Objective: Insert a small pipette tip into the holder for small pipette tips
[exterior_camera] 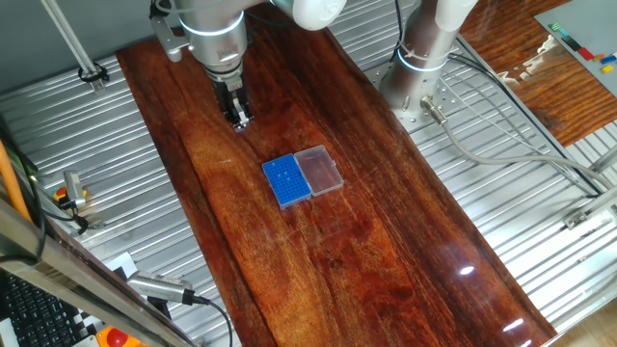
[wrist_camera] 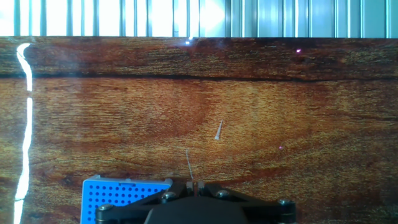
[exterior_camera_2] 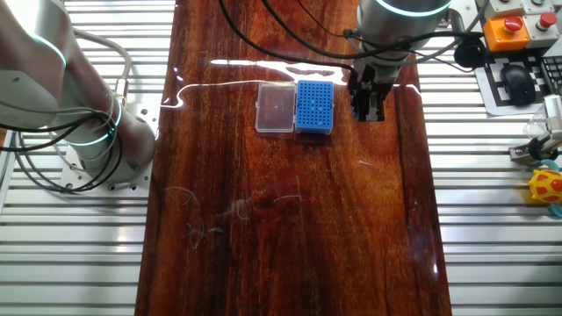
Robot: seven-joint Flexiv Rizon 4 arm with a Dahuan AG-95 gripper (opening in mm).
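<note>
The holder for small pipette tips (exterior_camera: 287, 180) is a small blue box with a grid of holes, joined to a clear lid (exterior_camera: 319, 170), in the middle of the wooden table. It also shows in the other fixed view (exterior_camera_2: 315, 106) and at the bottom left of the hand view (wrist_camera: 124, 193). My gripper (exterior_camera: 238, 120) (exterior_camera_2: 369, 110) hangs above the wood just beside the holder, on the side away from the lid. In the hand view its jaws (wrist_camera: 194, 183) are nearly shut and hold no pipette tip. A small pale cone (wrist_camera: 219, 130) shows on the wood beyond.
The table's edge and a ribbed metal surface (wrist_camera: 249, 18) lie ahead of the gripper in the hand view. The robot base (exterior_camera: 424, 67) stands at the far side of the table. A keyboard and a stop button (exterior_camera_2: 507, 31) sit off the table.
</note>
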